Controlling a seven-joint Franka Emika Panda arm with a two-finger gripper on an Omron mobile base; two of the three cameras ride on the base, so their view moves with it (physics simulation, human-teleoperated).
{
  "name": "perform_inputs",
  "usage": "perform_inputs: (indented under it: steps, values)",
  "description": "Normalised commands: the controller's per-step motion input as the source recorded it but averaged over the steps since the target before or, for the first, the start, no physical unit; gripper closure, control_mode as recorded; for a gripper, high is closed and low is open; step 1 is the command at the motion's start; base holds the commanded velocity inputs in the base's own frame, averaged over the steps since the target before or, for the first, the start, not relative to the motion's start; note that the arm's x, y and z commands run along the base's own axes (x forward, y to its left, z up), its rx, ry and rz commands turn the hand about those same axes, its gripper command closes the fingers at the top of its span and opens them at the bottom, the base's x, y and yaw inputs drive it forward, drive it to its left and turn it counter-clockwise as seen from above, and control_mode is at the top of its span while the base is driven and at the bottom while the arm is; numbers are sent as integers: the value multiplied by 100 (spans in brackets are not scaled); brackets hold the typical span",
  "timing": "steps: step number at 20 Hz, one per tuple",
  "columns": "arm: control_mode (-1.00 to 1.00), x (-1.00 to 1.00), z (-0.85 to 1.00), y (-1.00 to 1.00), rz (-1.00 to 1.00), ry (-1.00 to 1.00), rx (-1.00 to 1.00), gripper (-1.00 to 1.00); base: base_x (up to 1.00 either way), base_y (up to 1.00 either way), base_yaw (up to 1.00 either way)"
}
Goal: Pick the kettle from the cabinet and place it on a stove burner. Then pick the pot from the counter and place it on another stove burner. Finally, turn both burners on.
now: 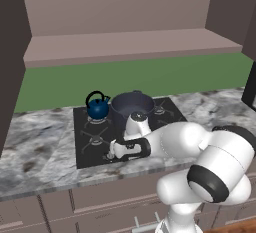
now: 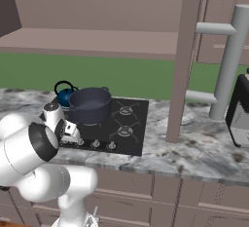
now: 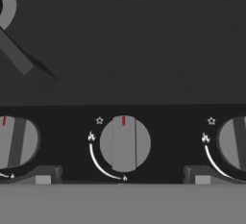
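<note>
We hover our gripper (image 3: 123, 182) just above the middle knob (image 3: 124, 143), fingers spread wide and holding nothing. The knob's red mark sits at twelve o'clock, which we read as off. The kettle (image 1: 97, 107) and the pot (image 1: 132, 106) already rest on the cooktop (image 1: 90, 149), kettle at about nine o'clock of the pot. To do this well, we should centre the fingers either side of the knob's ridge, close squarely, then twist; which burner it feeds we cannot tell for sure
</note>
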Motion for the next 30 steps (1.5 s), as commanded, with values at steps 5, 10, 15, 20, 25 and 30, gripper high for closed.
perform_inputs:
  steps: [5,10,15,20,25,30]
  values:
    - [-100,0,-3,0,2,0,0,-100,0,0,0]
    - [-100,2,-3,0,2,-1,0,-100,0,0,0]
    - [-100,5,-5,0,1,-1,0,-100,0,0,0]
    - [-100,6,-12,0,1,0,0,-100,0,0,0]
    - [-100,9,-14,0,2,0,0,-100,0,0,0]
    - [-100,10,-12,0,2,0,0,-100,0,0,0]
